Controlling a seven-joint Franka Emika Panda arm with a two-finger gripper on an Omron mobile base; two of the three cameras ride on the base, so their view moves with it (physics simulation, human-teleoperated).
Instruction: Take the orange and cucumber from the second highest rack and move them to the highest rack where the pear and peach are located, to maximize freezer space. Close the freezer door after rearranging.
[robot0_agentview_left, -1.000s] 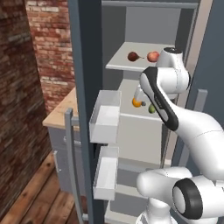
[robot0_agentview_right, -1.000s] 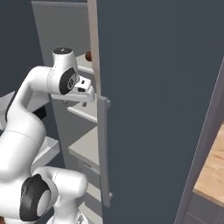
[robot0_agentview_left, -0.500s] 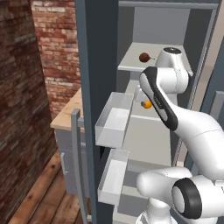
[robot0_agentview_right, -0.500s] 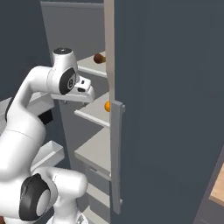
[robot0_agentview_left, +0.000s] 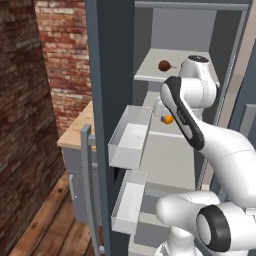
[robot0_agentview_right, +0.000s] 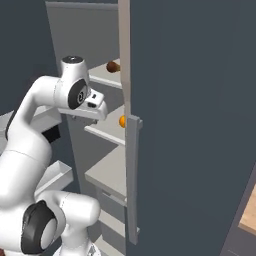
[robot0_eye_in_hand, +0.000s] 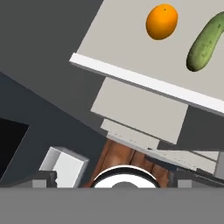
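Left base view: an open freezer with grey shelves fills the centre and right of the frame, its door (robot0_agentview_left: 112, 100) standing edge-on at centre left. A brick wall (robot0_agentview_left: 30, 115) covers the left side. The white arm (robot0_agentview_left: 200, 125) rises from the lower right and bends toward the shelves. An orange (robot0_agentview_left: 167, 119) sits at frame centre on the second highest rack (robot0_agentview_left: 175, 134), just beside the arm's wrist. A dark reddish fruit (robot0_agentview_left: 164, 65), pear or peach, I cannot tell which, lies on the highest rack (robot0_agentview_left: 150, 76) in the upper centre. Two door bins (robot0_agentview_left: 127, 142) jut out at lower centre.

Right base view: the arm comes up from the lower left, its hand near the shelves at centre left. The orange (robot0_agentview_right: 122, 121) peeks out beside the door's edge at centre. A brown fruit (robot0_agentview_right: 113, 66) sits higher up.

Hand view: the orange (robot0_eye_in_hand: 162, 21) lies at the top centre on a pale rack (robot0_eye_in_hand: 113, 43), with the cucumber (robot0_eye_in_hand: 205, 43) just beside it at upper right, apart from it. The gripper holds nothing; its jaws stand wide apart.
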